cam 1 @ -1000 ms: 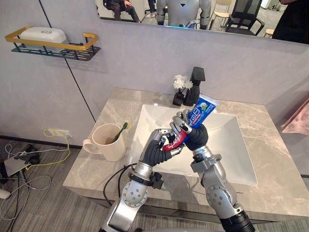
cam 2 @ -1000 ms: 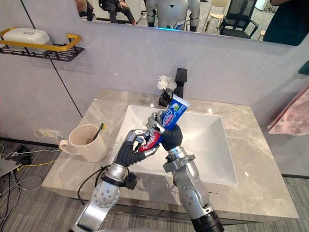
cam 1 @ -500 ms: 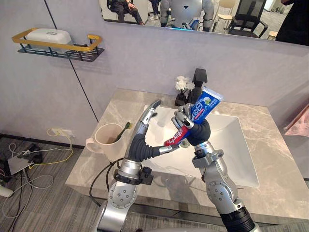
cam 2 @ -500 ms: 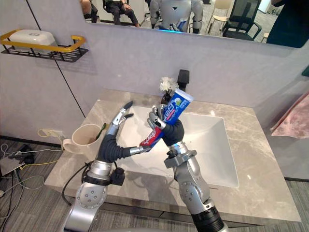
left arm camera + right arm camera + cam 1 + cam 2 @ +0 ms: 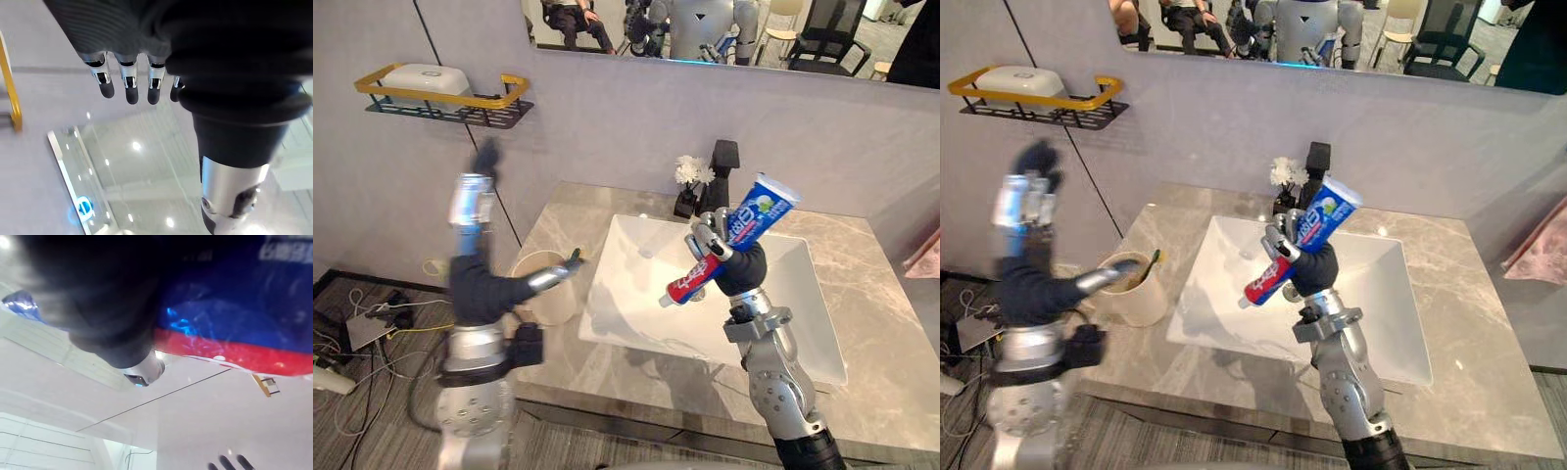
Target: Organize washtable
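Observation:
A blue and red toothpaste tube [image 5: 747, 231] is held slantwise above the white sink [image 5: 636, 294], red cap end lowest. My right hand [image 5: 740, 270] is shut round its middle; the right wrist view shows the tube [image 5: 234, 323] close against the palm. My left hand [image 5: 475, 284] is raised at the left, well apart from the tube, its fingers [image 5: 127, 83] straight and pointing up toward the wall shelf, holding nothing. Behind its thumb stands a beige mug [image 5: 1136, 294] with a green toothbrush [image 5: 1151, 262] in it.
A black faucet [image 5: 720, 166] and a small black vase of white flowers [image 5: 685, 181] stand behind the basin. A yellow-railed wall shelf [image 5: 440, 98] carries a white box [image 5: 421, 76]. A pink towel [image 5: 925, 259] hangs at the right. Marble counter surrounds the sink.
My left hand let go of the tube's red end, opened, and swung up and to the left. The right hand kept the tube. The camera has shifted a little.

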Controlling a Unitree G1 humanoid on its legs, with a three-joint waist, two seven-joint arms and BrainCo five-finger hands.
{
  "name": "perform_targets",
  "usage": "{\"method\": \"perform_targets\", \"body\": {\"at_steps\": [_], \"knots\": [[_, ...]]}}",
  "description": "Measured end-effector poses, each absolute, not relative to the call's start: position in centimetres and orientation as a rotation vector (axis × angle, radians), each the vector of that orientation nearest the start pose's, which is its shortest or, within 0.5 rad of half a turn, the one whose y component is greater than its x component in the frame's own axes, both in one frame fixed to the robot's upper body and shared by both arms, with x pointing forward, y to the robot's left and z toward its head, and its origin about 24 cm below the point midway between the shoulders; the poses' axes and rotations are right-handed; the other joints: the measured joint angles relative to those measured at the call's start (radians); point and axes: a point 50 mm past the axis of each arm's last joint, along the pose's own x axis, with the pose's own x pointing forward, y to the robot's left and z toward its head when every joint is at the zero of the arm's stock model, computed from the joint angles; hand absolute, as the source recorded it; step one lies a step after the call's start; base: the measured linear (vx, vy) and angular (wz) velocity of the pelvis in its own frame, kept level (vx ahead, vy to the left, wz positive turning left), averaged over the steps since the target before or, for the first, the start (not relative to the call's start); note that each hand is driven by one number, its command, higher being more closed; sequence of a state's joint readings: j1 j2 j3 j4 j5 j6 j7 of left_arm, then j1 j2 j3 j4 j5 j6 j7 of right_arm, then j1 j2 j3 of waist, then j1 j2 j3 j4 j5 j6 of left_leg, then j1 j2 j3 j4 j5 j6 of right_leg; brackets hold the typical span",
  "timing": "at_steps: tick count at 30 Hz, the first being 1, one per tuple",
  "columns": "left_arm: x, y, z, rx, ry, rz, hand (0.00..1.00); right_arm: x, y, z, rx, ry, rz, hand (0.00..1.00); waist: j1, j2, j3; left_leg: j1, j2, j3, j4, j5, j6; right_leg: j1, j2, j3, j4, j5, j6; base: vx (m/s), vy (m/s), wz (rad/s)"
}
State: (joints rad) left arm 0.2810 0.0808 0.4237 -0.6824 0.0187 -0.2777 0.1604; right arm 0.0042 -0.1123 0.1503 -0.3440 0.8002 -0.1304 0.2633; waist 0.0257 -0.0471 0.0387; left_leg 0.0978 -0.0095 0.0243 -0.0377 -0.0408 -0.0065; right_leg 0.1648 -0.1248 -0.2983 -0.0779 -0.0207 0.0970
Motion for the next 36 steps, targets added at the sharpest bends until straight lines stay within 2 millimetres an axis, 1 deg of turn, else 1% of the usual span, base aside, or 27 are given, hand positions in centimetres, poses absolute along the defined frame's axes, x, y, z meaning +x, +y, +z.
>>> {"method": "perform_targets", "body": {"at_steps": [1, 2, 3, 4, 6, 7, 8, 10, 11, 13, 14, 16, 17, 18, 19, 21, 22, 23, 25, 27, 36], "knots": [[14.3, 25.4, 17.0, 0.312, -0.691, 0.571, 0.0, 23.2, -12.7, 13.2, 0.673, -0.462, 0.484, 1.0, 0.006, 0.0, 0.0, 0.0, 0.0, 0.0, -0.001, 0.0, 0.0, -0.001, 0.0, 0.0, 0.0, 0.0, 0.0, 0.0, 0.0, 0.0], [14.0, 27.2, 15.9, 0.3, -0.634, 0.651, 0.0, 23.2, -13.1, 13.1, 0.663, -0.462, 0.464, 1.0, 0.015, 0.0, 0.0, -0.001, -0.001, 0.0, -0.003, 0.0, 0.0, -0.004, -0.001, 0.0, 0.0, 0.0, 0.0, 0.0, 0.0, 0.0], [13.5, 28.8, 14.7, 0.279, -0.574, 0.725, 0.0, 23.1, -13.5, 13.0, 0.658, -0.466, 0.44, 1.0, 0.018, -0.001, -0.001, -0.002, -0.001, 0.0, -0.009, 0.003, 0.001, -0.007, -0.001, 0.0, 0.0, 0.0, 0.0, 0.0, 0.0, 0.0], [13.3, 29.4, 14.1, 0.267, -0.544, 0.76, 0.0, 23.1, -13.8, 12.9, 0.657, -0.467, 0.428, 1.0, 0.019, -0.003, -0.002, -0.002, -0.001, 0.0, -0.015, 0.007, 0.0, -0.01, -0.001, -0.001, 0.0, 0.0, 0.0, -0.01, -0.016, 0.04], [12.4, 31.4, 11.4, 0.202, -0.424, 0.863, 0.0, 23.1, -14.4, 12.8, 0.649, -0.469, 0.402, 1.0, 0.023, -0.003, -0.002, -0.002, -0.003, -0.001, -0.023, 0.01, 0.002, -0.013, -0.003, -0.003, 0.0, 0.0, 0.0, 0.0, -0.006, 0.02], [12.0, 32.3, 9.6, 0.161, -0.344, 0.902, 0.0, 23.1, -14.6, 12.8, 0.646, -0.471, 0.393, 1.0, 0.026, -0.003, -0.002, -0.001, -0.004, -0.001, -0.025, 0.01, 0.002, -0.013, -0.003, -0.003, 0.001, 0.0, 0.0, 0.0, 0.0, 0.0], [11.8, 32.6, 8.6, 0.146, -0.3, 0.919, 0.0, 23.1, -14.7, 12.8, 0.645, -0.473, 0.388, 1.0, 0.027, -0.003, -0.002, 0.0, -0.004, -0.001, -0.027, 0.01, 0.002, -0.013, -0.003, -0.004, 0.001, 0.0, 0.0, 0.0, 0.0, 0.0], [11.0, 33.3, 5.1, 0.053, -0.147, 0.966, 0.0, 23.0, -15.2, 12.6, 0.642, -0.472, 0.365, 1.0, 0.042, -0.005, -0.003, 0.002, -0.004, -0.001, -0.03, 0.01, 0.002, -0.014, -0.004, -0.004, 0.003, 0.0, 0.0, 0.0, 0.0, 0.0], [10.8, 33.3, 4.2, 0.029, -0.112, 0.973, 0.0, 23.0, -15.2, 12.6, 0.641, -0.47, 0.361, 1.0, 0.043, -0.005, -0.003, 0.002, -0.005, -0.002, -0.031, 0.01, 0.002, -0.014, -0.005, -0.005, 0.003, 0.0, 0.0, -0.01, -0.014, 0.03], [9.7, 33.1, 0.6, -0.058, 0.045, 0.998, 0.0, 23.1, -15.2, 12.3, 0.645, -0.458, 0.356, 1.0, 0.043, -0.005, -0.003, 0.001, -0.007, -0.007, -0.032, 0.01, 0.002, -0.014, -0.01, -0.012, 0.005, -0.001, 0.0, -0.01, -0.013, 0.07], [9.3, 33.0, -0.2, -0.078, 0.084, 1.0, 0.0, 23.2, -15.2, 12.2, 0.648, -0.455, 0.353, 1.0, 0.043, -0.005, -0.003, 0.0, -0.008, -0.008, -0.032, 0.01, 0.002, -0.014, -0.012, -0.014, 0.005, -0.001, 0.0, -0.02, -0.006, 0.06], [8.0, 32.5, -3.5, -0.127, 0.241, 1.017, 0.0, 23.2, -15.2, 11.9, 0.658, -0.444, 0.345, 1.0, 0.043, -0.007, -0.003, -0.003, -0.009, -0.016, -0.031, 0.01, 0.002, -0.014, -0.016, -0.025, 0.005, -0.002, 0.001, -0.03, -0.017, 0.09], [7.6, 32.3, -4.2, -0.141, 0.279, 1.014, 0.0, 23.3, -15.2, 11.7, 0.661, -0.438, 0.342, 1.0, 0.043, -0.008, -0.004, -0.004, -0.01, -0.019, -0.031, 0.01, 0.002, -0.014, -0.016, -0.029, 0.006, -0.002, 0.002, -0.03, -0.029, 0.11], [6.9, 31.8, -5.7, -0.166, 0.355, 1.018, 0.0, 23.4, -15.1, 11.5, 0.667, -0.429, 0.337, 1.0, 0.043, -0.012, -0.005, -0.004, -0.011, -0.021, -0.031, 0.01, 0.002, -0.014, -0.017, -0.03, 0.008, -0.007, 0.005, -0.02, -0.023, 0.06], [6.5, 31.5, -6.5, -0.177, 0.396, 1.02, 0.0, 23.4, -15.1, 11.4, 0.67, -0.427, 0.337, 1.0, 0.043, -0.014, -0.006, -0.005, -0.012, -0.021, -0.031, 0.01, 0.002, -0.014, -0.017, -0.031, 0.008, -0.011, 0.007, -0.02, -0.033, 0.06], [5.1, 29.9, -9.4, -0.226, 0.561, 0.995, 0.0, 23.4, -15.1, 11.4, 0.673, -0.426, 0.338, 1.0, 0.044, -0.021, -0.007, -0.006, -0.013, -0.025, -0.031, 0.01, 0.002, -0.015, -0.018, -0.033, 0.01, -0.016, 0.011, -0.02, -0.034, 0.05], [4.8, 29.4, -10.1, -0.231, 0.605, 0.98, 0.0, 23.4, -15.0, 11.4, 0.674, -0.426, 0.339, 1.0, 0.044, -0.022, -0.007, -0.006, -0.013, -0.026, -0.031, 0.01, 0.002, -0.015, -0.018, -0.034, 0.01, -0.016, 0.011, -0.02, -0.024, 0.04], [4.3, 28.4, -11.2, -0.235, 0.686, 0.941, 0.0, 23.4, -14.9, 11.4, 0.678, -0.425, 0.344, 1.0, 0.043, -0.025, -0.006, -0.006, -0.013, -0.027, -0.031, 0.01, 0.002, -0.016, -0.019, -0.036, 0.01, -0.016, 0.011, -0.02, -0.021, 0.03], [4.0, 26.7, -12.5, -0.247, 0.772, 0.876, 0.0, 23.4, -14.8, 11.4, 0.68, -0.423, 0.349, 1.0, 0.043, -0.031, -0.003, -0.006, -0.014, -0.032, -0.03, 0.01, 0.002, -0.015, -0.019, -0.041, 0.01, -0.019, 0.011, -0.03, -0.03, 0.07], [3.9, 25.7, -13.1, -0.254, 0.819, 0.819, 0.0, 23.4, -14.8, 11.4, 0.68, -0.423, 0.349, 1.0, 0.042, -0.04, -0.001, -0.008, -0.014, -0.042, -0.027, 0.01, 0.002, -0.014, -0.02, -0.053, 0.016, -0.025, 0.009, -0.03, -0.029, 0.13], [4.8, 23.1, -14.6, -0.221, 0.922, 0.647, 0.0, 23.4, -14.7, 11.4, 0.681, -0.424, 0.349, 1.0, 0.043, -0.04, 0.001, -0.015, -0.014, -0.051, -0.017, 0.009, 0.001, -0.014, -0.02, -0.06, 0.024, -0.029, 0.007, -0.03, -0.021, 0.04]]}}
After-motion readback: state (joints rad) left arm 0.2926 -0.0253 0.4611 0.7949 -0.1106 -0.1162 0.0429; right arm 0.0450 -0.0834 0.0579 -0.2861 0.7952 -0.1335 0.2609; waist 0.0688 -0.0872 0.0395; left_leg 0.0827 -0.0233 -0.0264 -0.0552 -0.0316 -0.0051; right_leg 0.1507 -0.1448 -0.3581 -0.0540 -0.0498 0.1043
